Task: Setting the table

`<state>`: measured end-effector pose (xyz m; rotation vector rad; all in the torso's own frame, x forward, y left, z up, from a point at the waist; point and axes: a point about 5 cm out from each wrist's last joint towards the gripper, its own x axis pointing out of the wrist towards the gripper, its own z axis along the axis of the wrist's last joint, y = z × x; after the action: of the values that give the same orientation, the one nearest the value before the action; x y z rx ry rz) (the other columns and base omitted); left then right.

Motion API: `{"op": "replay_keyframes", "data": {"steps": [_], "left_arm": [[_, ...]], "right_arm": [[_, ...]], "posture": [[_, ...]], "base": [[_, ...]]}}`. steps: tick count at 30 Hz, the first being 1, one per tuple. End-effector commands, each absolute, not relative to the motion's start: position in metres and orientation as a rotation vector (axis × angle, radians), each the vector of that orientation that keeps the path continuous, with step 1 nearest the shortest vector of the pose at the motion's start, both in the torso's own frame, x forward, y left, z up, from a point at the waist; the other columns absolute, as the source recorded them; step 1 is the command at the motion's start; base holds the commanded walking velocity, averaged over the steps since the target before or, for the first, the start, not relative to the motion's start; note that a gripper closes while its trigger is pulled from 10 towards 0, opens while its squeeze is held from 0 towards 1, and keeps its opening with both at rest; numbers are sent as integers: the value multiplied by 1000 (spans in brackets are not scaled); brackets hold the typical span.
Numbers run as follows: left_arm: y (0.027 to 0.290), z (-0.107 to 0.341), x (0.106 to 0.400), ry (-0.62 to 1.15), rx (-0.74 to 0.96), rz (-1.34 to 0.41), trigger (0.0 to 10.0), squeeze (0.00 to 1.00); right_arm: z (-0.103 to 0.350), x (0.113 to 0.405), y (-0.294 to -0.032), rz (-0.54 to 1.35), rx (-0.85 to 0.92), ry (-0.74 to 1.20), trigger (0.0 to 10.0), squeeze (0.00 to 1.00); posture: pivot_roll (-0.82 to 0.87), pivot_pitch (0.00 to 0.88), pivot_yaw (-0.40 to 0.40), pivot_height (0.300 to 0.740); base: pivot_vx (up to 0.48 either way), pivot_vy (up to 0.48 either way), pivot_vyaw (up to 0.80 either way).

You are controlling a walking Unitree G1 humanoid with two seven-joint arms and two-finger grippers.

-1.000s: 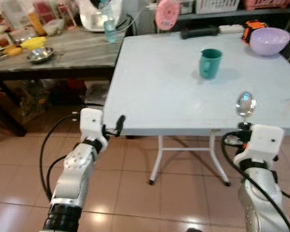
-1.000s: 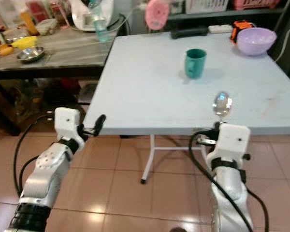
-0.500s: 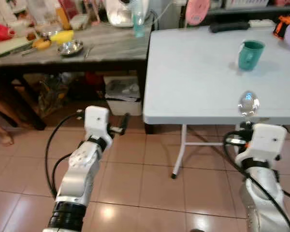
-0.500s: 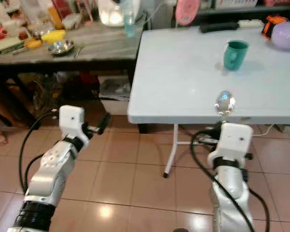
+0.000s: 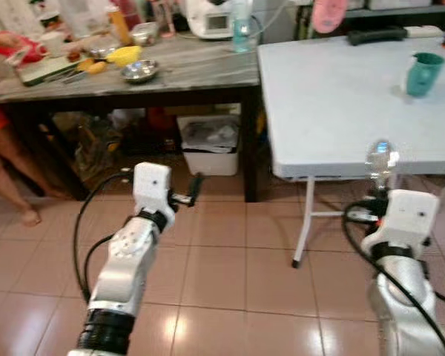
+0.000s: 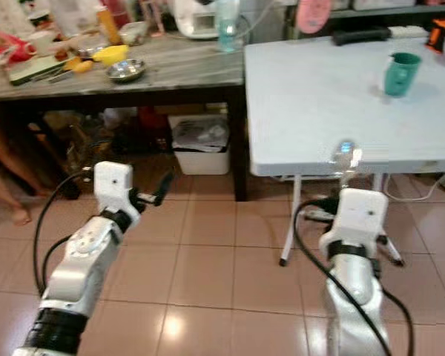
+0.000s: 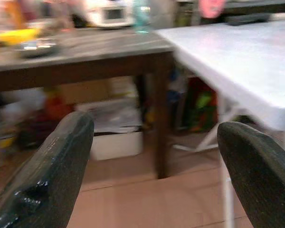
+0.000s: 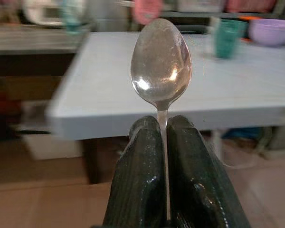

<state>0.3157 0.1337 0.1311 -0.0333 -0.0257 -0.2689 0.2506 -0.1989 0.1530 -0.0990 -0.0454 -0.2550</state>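
Tables come first: a white folding table [image 5: 341, 96] carries a green cup [image 5: 423, 73], and beside it a dark wooden table [image 5: 133, 81] holds a steel bowl [image 5: 139, 71] and blurred clutter too soft to name. A person's bare leg [image 5: 7, 178] is cut off at the left edge. The left gripper [image 7: 152, 156] hangs over the tiled floor, fingers wide apart and empty. The right gripper [image 8: 162, 137] is clamped on the handle of a metal spoon [image 8: 160, 59], bowl upright, just short of the white table's near edge. The spoon looks light, stiff and slick, so a grip low on the handle could let it twist. Most of the handle is hidden between the fingers.
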Motion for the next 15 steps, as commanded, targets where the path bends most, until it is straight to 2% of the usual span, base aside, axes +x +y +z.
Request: {"op": "replay_keyframes", "data": {"steps": [1,15], "left_arm": [[128,133,316,-30,-47,-292,10000,0],[123,134,315,-38,-38,-323,10000,0]], "right_arm": [[158,250,-204,-272,-103,-71,10000,0],[157,252,-202,-268,-101,-70,10000,0]], "posture": [[-210,50,120,740],[-209,48,120,740]], "base": [[0,0,0],[0,0,0]]}}
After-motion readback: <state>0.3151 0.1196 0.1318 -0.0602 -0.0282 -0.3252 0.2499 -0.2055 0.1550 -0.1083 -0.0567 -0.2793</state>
